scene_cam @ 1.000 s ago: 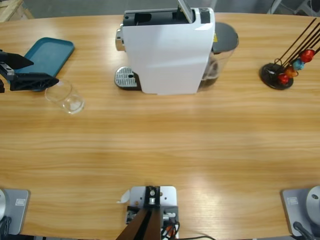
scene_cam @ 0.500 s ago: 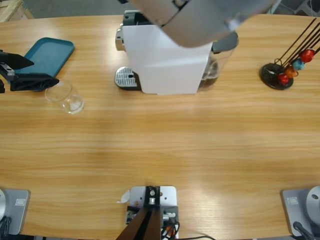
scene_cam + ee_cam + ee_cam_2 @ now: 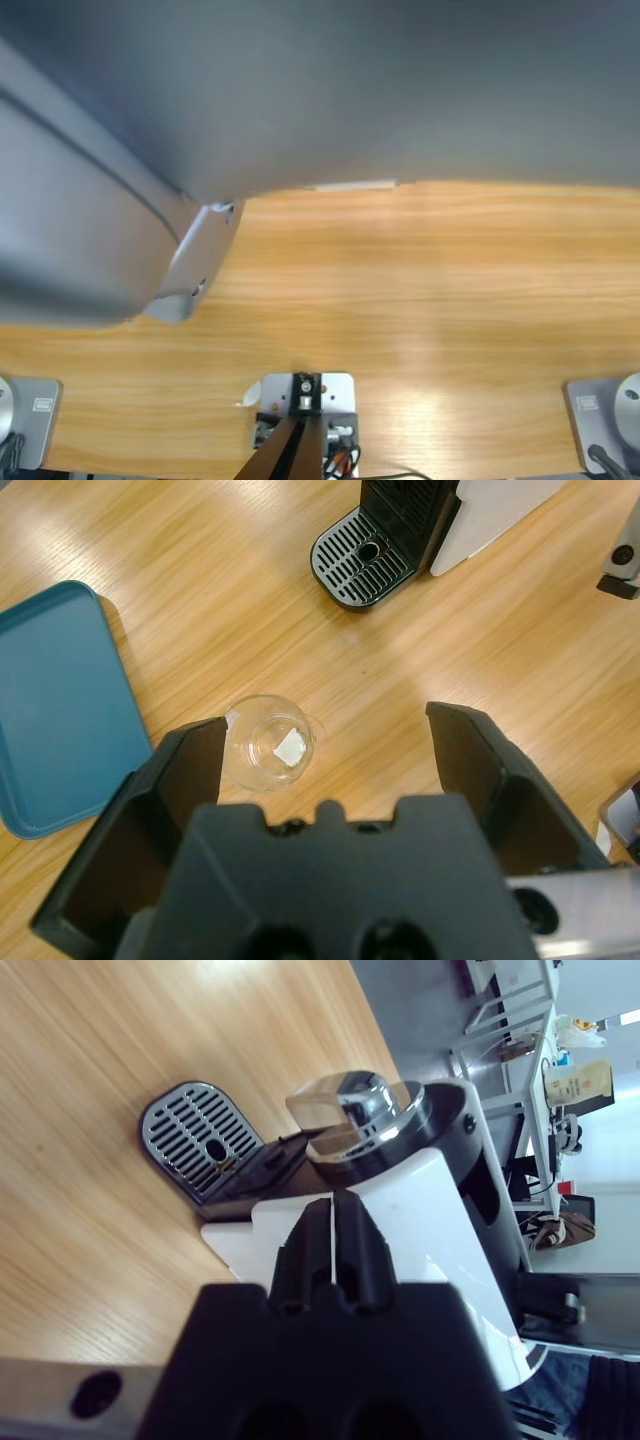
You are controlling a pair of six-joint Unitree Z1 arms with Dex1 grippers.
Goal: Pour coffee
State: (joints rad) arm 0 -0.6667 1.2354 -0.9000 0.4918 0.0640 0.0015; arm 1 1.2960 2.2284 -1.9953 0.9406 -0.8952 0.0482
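Note:
No coffee shows in any view. In the left wrist view my left gripper [image 3: 325, 735] stands open above the table, with an empty clear glass [image 3: 268, 752] standing just ahead between its jaws, untouched. The white coffee machine [image 3: 490, 510] and its slotted drip tray [image 3: 360, 555] sit farther off. In the right wrist view my right gripper [image 3: 332, 1210] is shut with nothing in it, held above the coffee machine [image 3: 420, 1220], near its chrome brewing head [image 3: 355, 1120]; the drip tray [image 3: 200, 1140] lies beyond. A large silver arm [image 3: 300, 100] fills most of the high view.
A teal tray [image 3: 60, 700] lies on the table left of the glass in the left wrist view. Bare wooden table [image 3: 450, 300] shows below the arm in the high view. Room furniture stands beyond the table's edge in the right wrist view.
A silver arm has swung in close under the high camera and now hides the machine, glass, tray and capsule stand that showed a second ago.

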